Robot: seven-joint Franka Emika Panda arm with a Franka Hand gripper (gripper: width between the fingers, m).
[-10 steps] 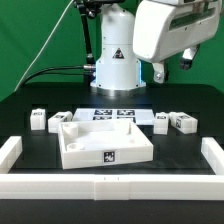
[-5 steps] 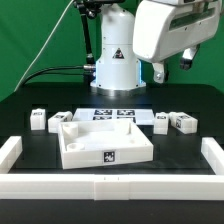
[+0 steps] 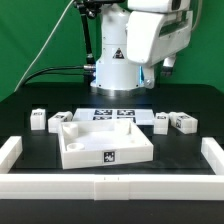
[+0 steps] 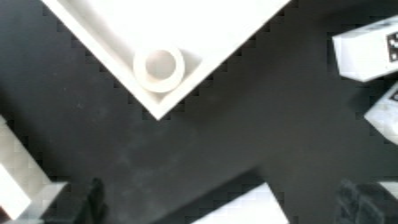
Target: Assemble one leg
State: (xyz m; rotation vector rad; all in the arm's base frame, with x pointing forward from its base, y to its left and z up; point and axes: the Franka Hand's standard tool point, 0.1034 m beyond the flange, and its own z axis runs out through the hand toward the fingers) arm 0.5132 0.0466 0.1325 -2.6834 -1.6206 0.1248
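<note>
Hovering spread claw (image 4: 182, 182); chunky white plastic leg (image 3: 183, 122) on matte black table (image 3: 30, 100).

No letters, no numbers, no brand name to read anywhere. One sign only: a black warning triangle (image 3: 117, 52) on the white robot base (image 3: 115, 70), and its inner figure is too small to make out. Everything else is coded black-and-white square tags. There's a front tag (image 3: 110, 155) on the wall of the white tray-like part (image 3: 75, 150), a row of tags on the marker board (image 3: 108, 113), and tiny ones on the legs (image 3: 183, 122) lying on the table. In the wrist view, a partial tag (image 4: 386, 42) shows on a white block (image 4: 361, 58) at the picture's edge.
</note>
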